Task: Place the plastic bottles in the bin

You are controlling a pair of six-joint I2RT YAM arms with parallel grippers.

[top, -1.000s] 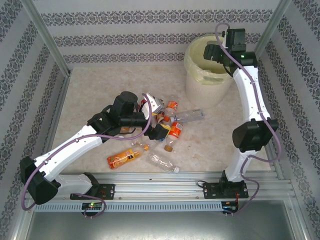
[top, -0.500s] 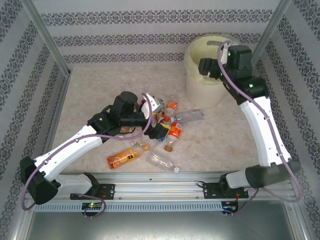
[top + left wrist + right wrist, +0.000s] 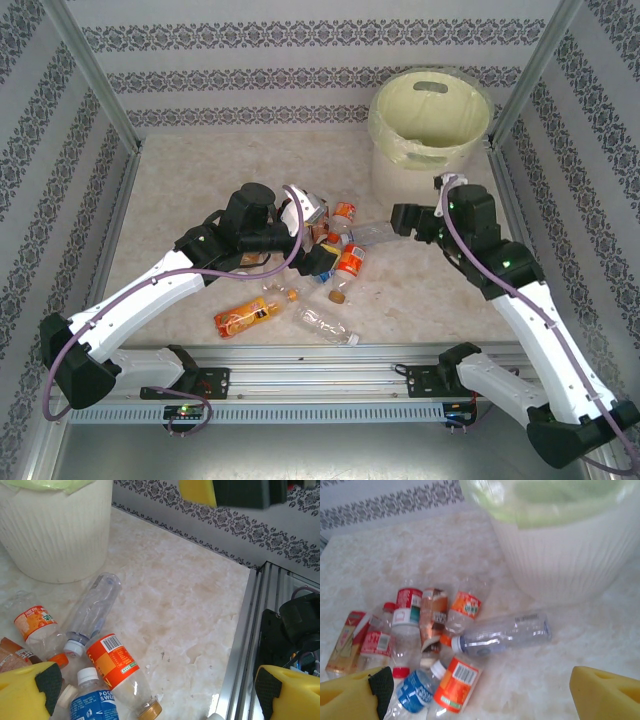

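**Left pincer.** The left pincer (image 3: 312, 235) is found well above a cluster of plastic bottles (image 3: 335, 248) near the middle of the table (image 3: 200, 180). In the left wrist view its jaws are seen spread wide apart, one at each lower corner. Nothing is gripped between them.

**Right pincer.** The right pincer (image 3: 402, 220) is placed between the cluster and the bin (image 3: 400, 180), close to the far end of a clear unlabelled bottle (image 3: 378, 233). In the right wrist view its jaws are likewise seen set apart and empty.

**Bin.** The bin is observed upright at the far right corner of the table. A pale yellow-green liner (image 3: 385, 125) is folded over its rim.

**Bottles.** All bottles that can be seen are lying on the table, outside the bin.
- The clear unlabelled bottle is laid on its side, with its base pointed towards the bin wall and not touching it.
- Below its neck, an orange-labelled bottle (image 3: 455, 682) and a blue-labelled bottle (image 3: 417, 690) with a white cap are lying side by side and touching.
- Behind them, a red-labelled bottle (image 3: 407, 605) and further labelled bottles are packed together and partly overlapped.
- Two bottles are found just in front of the cluster, near the front edge of the table: an orange bottle (image 3: 245, 317) and, just beside it to the right, a clear bottle (image 3: 325, 325).
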